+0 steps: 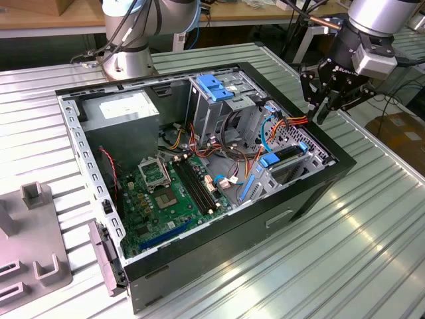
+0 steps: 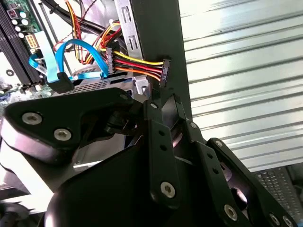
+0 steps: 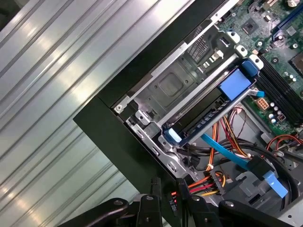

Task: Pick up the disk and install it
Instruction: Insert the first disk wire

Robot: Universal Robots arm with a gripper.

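Note:
The disk [image 1: 287, 154] lies in the bay at the corner of the open computer case [image 1: 312, 193] on the exterior view's right, its dark edge framed by a bright blue carrier rail. In the first wrist view the disk [image 3: 203, 120] sits slotted in the metal bay with its blue handle beside the motherboard. My gripper [image 1: 317, 114] hangs just above the case's rim, beyond the disk, fingers slightly apart and holding nothing. In both wrist views my gripper [image 3: 168, 191] [image 2: 160, 101] points at a black power connector [image 2: 164, 71] with red and yellow wires resting on the case wall.
A metal drive cage with a blue latch [image 1: 216, 86] stands mid-case, with a grey power supply [image 1: 126, 109] to its left and the motherboard [image 1: 166, 193] in front. Blue data cables [image 2: 61, 61] loop near the bay. A grey fixture [image 1: 33, 232] sits at the table's left.

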